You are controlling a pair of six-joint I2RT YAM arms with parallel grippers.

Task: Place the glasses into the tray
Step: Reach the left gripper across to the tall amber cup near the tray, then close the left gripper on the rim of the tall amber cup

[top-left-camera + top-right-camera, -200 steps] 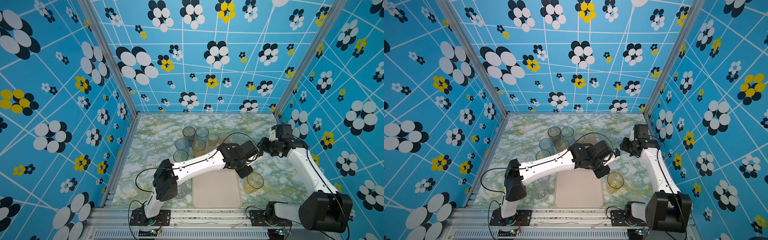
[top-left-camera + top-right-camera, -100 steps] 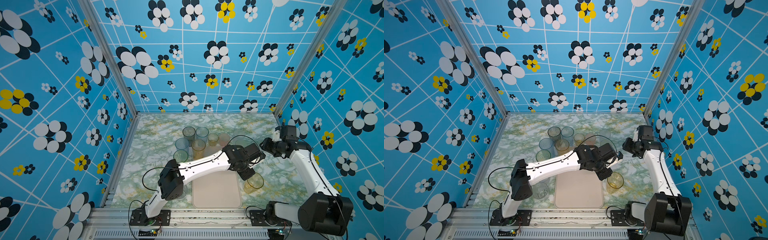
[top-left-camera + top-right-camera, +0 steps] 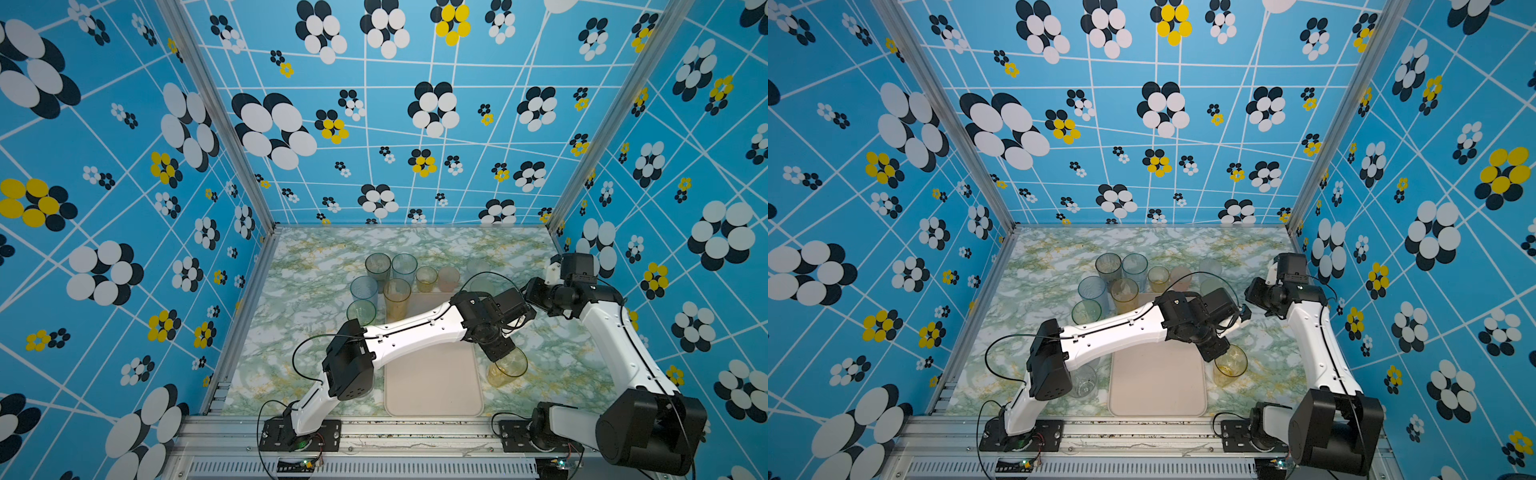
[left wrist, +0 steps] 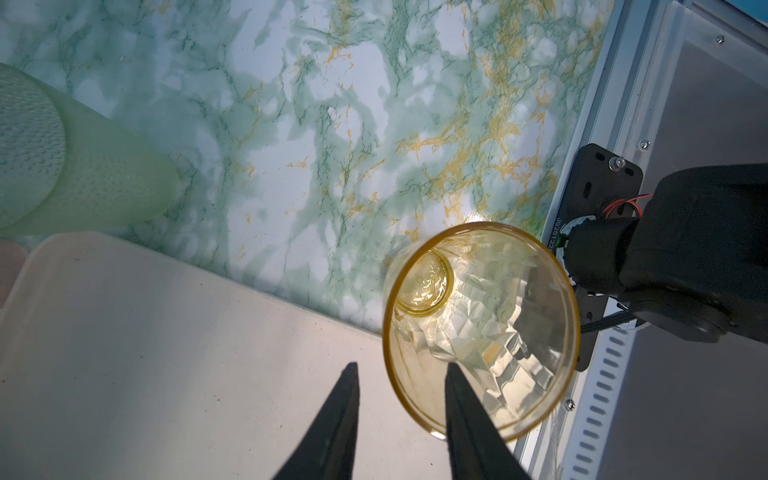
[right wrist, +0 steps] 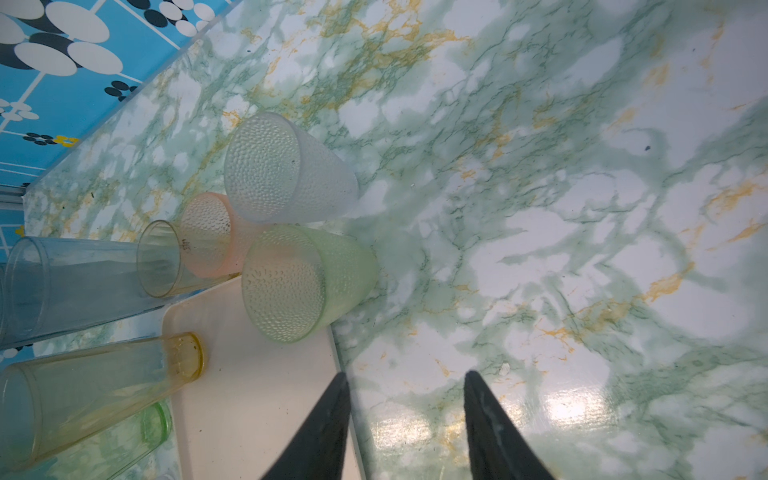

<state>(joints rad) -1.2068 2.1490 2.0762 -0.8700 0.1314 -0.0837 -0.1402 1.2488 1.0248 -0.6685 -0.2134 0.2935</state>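
An amber faceted tumbler stands upright on the marble table just right of the tray, seen in both top views. My left gripper is open, straddling the tumbler's near rim: one finger over its mouth, the other over the tray, neither touching the wall. The bare cream tray lies front centre. The other glasses cluster at its far end. My right gripper hangs open and empty over the table by the tray's far right corner, near a frosted green tumbler.
Beside the green tumbler stand a frosted clear one, a pink one and tall blue and amber glasses. A clear glass stands by my left arm's elbow. The left forearm crosses the tray. The right arm's base is close to the amber tumbler.
My left gripper has slid a little right and forward onto the amber tumbler's rim. The right arm edged slightly to the right, then stayed still.
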